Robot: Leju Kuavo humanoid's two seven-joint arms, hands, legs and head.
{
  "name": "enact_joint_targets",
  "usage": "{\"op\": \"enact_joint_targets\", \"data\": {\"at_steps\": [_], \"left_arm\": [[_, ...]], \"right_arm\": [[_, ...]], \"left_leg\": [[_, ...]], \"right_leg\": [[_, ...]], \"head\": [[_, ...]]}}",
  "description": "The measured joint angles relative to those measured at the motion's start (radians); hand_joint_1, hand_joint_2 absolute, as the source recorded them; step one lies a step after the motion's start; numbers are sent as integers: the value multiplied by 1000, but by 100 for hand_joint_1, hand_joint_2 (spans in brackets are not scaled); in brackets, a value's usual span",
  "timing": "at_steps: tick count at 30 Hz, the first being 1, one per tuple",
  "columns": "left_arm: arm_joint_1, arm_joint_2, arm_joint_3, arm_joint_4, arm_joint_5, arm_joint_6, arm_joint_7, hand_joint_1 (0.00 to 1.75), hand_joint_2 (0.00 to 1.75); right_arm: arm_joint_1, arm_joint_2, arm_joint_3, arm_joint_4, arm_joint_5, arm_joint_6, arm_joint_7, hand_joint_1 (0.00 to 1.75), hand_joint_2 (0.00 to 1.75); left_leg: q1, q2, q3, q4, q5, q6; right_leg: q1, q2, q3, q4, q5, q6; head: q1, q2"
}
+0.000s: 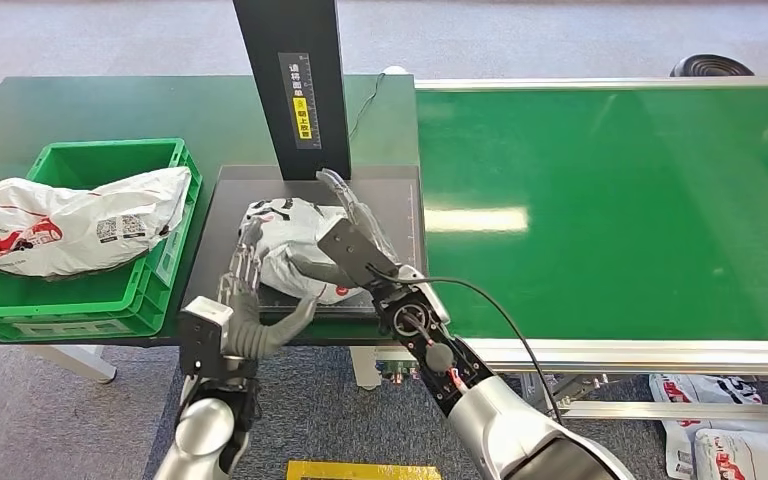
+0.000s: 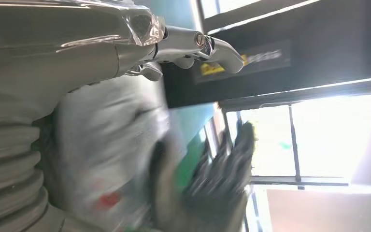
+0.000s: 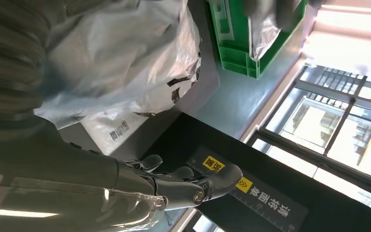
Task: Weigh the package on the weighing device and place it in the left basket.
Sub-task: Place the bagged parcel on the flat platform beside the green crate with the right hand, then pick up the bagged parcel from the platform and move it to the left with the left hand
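Much of the package (image 1: pixel 295 250) is covered by the two hands, so only its crumpled white plastic with black and red print shows between them; it lies on the dark weighing device (image 1: pixel 310 190), at the foot of the black post (image 1: pixel 295 80) with a yellow label. The left wrist view is blurred and the far fingers there are hard to make out. The left hand (image 1: pixel 245 300) is at the package's near left edge, fingers spread and pointing away along it, thumb reaching under the near side; whether it grips cannot be told. The right hand (image 1: pixel 350 235) lies on the package's right side, fingers stretched out straight toward the post, not curled round the plastic. To the left on the desk (image 1: pixel 80 110) the green basket (image 1: pixel 110 160) already holds another white package (image 1: pixel 70 225), which overhangs its left rim.
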Motion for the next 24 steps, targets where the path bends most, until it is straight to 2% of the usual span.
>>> {"op": "enact_joint_targets", "data": {"at_steps": [8,14,18,24], "left_arm": [[-196,134,52,15,-30,-41,55,0,175],[-344,220,63,107,18,-74,89,0,175],[-406,255,61,173,27,-82,94,0,175],[-454,277,47,237,28,-98,114,0,175]], "right_arm": [[193,-33,0,-105,-52,-31,-42,0,175],[337,-53,-14,-176,-71,-39,-29,0,175],[403,-64,-39,-223,-69,-38,-19,0,175],[440,-73,-67,-267,-62,-36,-9,0,175]], "left_leg": [[0,0,0,0,1,-1],[0,0,0,0,1,-1],[0,1,0,0,1,-1],[0,1,0,0,1,-1]], "right_leg": [[0,0,0,0,0,0],[0,0,0,0,0,0],[0,1,0,0,0,0],[0,0,0,0,0,0]], "head": [[0,0],[0,0],[0,0],[0,0]]}}
